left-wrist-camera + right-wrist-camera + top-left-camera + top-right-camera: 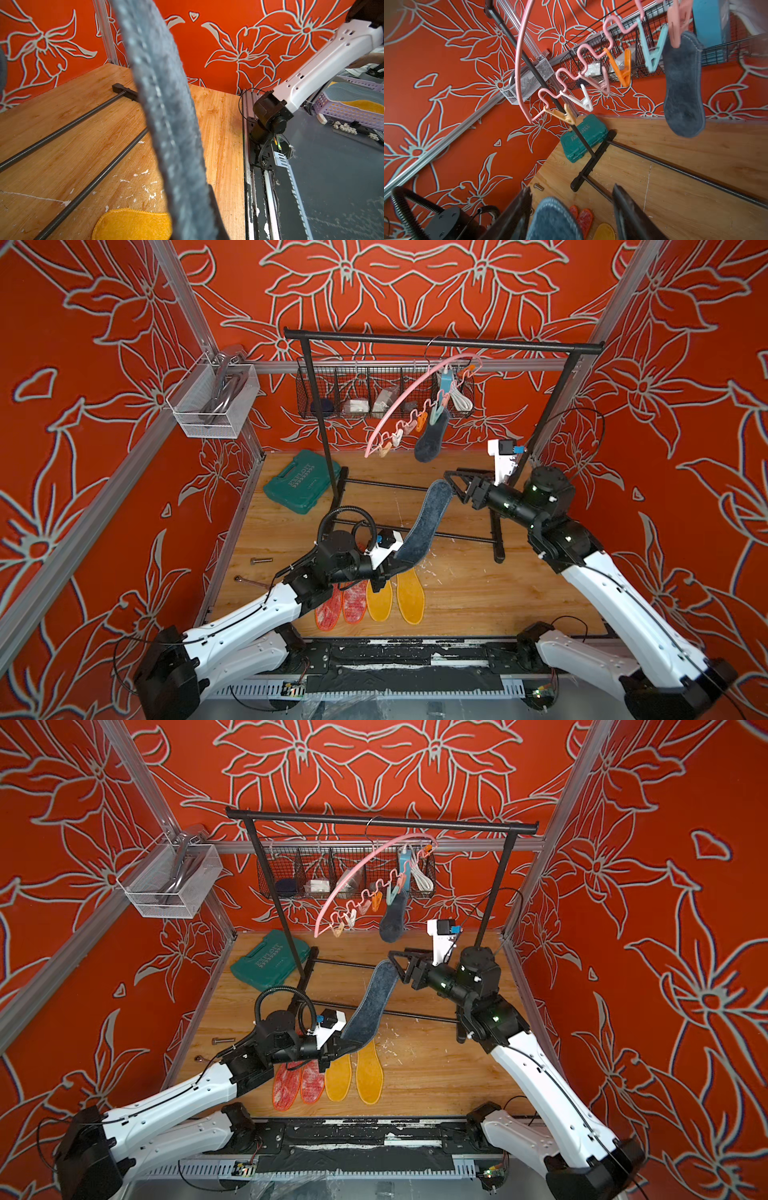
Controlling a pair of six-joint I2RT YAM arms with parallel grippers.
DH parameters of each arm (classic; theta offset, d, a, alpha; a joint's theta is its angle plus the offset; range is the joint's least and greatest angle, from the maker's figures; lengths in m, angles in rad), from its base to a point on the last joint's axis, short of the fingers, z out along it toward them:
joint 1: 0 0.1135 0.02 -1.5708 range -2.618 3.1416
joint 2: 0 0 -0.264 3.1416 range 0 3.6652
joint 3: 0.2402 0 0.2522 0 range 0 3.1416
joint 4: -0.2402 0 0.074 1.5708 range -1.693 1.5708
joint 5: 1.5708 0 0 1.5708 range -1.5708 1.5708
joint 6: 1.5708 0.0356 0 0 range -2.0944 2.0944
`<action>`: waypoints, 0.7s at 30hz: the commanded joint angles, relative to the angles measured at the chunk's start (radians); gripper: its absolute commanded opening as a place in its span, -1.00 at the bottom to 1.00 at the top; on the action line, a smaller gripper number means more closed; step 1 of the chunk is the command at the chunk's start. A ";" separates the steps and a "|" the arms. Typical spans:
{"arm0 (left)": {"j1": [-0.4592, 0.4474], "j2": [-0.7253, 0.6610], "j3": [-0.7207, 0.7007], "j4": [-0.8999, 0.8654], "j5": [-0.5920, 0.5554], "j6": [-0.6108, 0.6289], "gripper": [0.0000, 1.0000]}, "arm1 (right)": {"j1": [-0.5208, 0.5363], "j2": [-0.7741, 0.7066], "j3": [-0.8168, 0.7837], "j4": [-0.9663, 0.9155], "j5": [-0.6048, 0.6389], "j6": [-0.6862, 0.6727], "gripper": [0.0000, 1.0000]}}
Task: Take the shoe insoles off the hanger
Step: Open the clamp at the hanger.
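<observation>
Tabletop (478,597), four flat insoles (379,599), two grey insoles (424,526)

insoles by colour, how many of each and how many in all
red-white insoles: 2
mustard yellow insoles: 2
dark grey insoles: 2
total: 6

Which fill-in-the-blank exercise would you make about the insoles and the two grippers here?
1. On the table lie two red-white insoles and ____ yellow insoles.
2. The left gripper holds the raised insole, coloured dark ____.
3. The right gripper is not shut but ____.
4. The pink hanger carries only ____ hanging insole.
Missing words: two, grey, open, one.
</observation>
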 commanded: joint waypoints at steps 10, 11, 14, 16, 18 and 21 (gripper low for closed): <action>-0.009 0.023 -0.001 0.077 0.096 -0.040 -1.00 | 0.008 -0.258 -0.302 0.009 -0.338 -0.246 0.43; -0.009 0.026 -0.001 0.087 0.107 -0.046 -1.00 | 0.013 -0.272 -0.330 0.029 -0.324 -0.243 0.43; -0.010 0.026 -0.014 0.115 0.117 -0.053 -1.00 | 0.025 -0.299 -0.411 0.111 -0.294 -0.226 0.45; -0.009 0.026 -0.010 0.108 0.124 -0.050 -1.00 | 0.033 -0.304 -0.460 0.182 -0.290 -0.218 0.46; -0.011 0.028 -0.003 0.093 0.130 -0.041 -1.00 | 0.045 -0.297 -0.507 0.260 -0.295 -0.215 0.46; -0.011 0.030 -0.005 0.097 0.127 -0.033 -1.00 | 0.093 -0.292 -0.587 0.416 -0.294 -0.220 0.49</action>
